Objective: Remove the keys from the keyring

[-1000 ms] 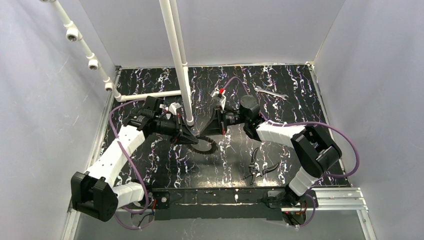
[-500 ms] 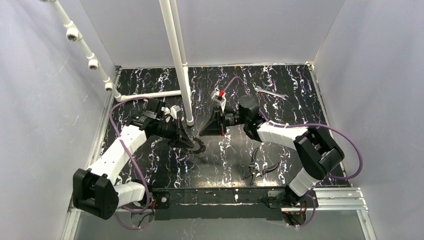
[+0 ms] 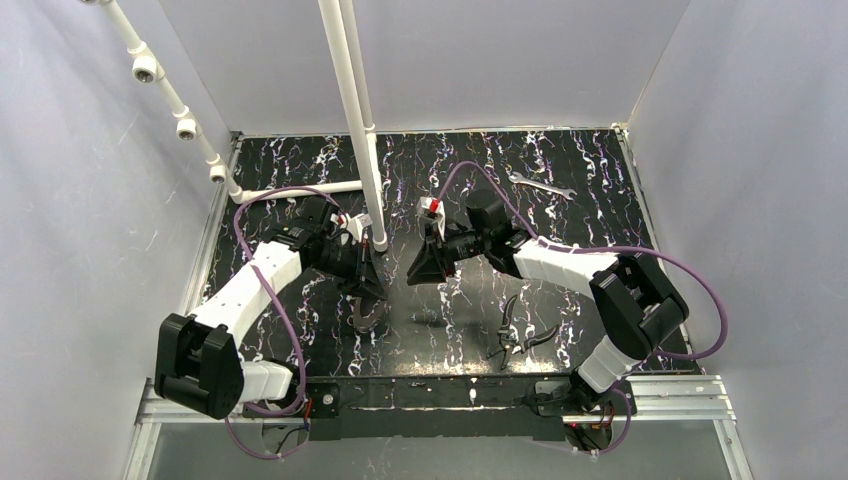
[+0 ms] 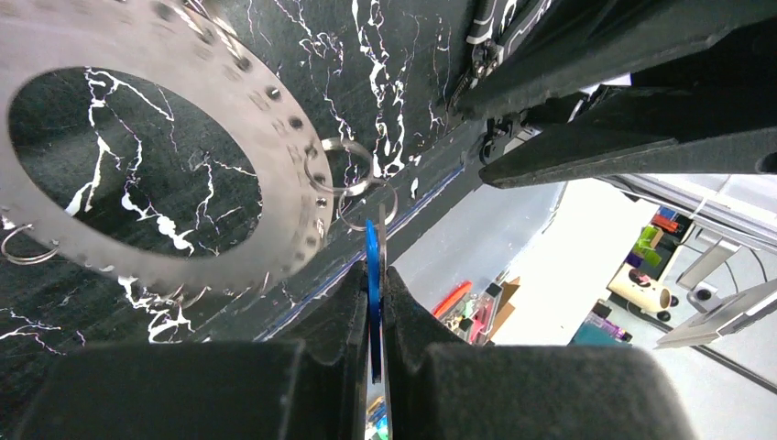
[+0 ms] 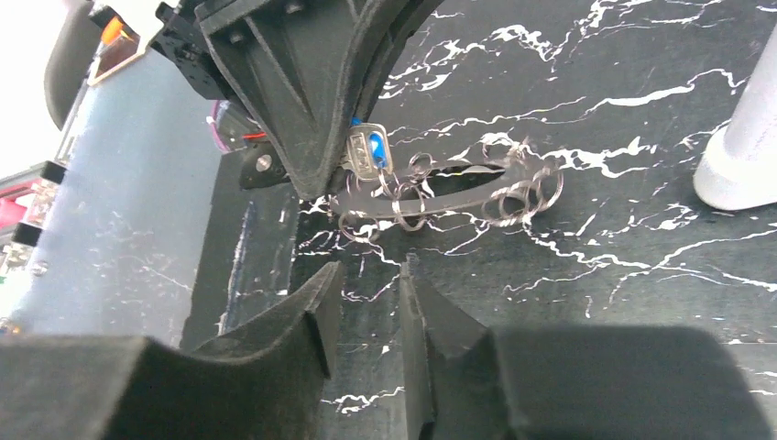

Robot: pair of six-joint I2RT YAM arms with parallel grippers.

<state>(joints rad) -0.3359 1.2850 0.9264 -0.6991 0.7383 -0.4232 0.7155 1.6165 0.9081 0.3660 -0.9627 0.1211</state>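
Note:
My left gripper [image 3: 368, 290] is shut on the key [image 4: 372, 266], a thin piece with a blue head seen edge-on between the fingers. The keyring [image 4: 291, 174], a large flat grey ring with small holes round its rim, hangs from the key by small split rings [image 4: 353, 179]. In the top view the keyring [image 3: 367, 316] hangs just below the left gripper. In the right wrist view the key [image 5: 370, 151] and the edge-on keyring [image 5: 458, 194] lie ahead of my right gripper [image 5: 366, 275]. The right gripper [image 3: 418, 274] is open by a narrow gap and empty.
A white pipe post [image 3: 365, 150] stands between the arms; its base [image 5: 742, 156] shows in the right wrist view. Dark-handled pliers [image 3: 520, 335] lie near the front right. A silver wrench [image 3: 540, 185] lies at the back right.
My left gripper has turned and drawn towards the near edge with the key. The keyring has swung left with it, away from my right gripper, which has come down.

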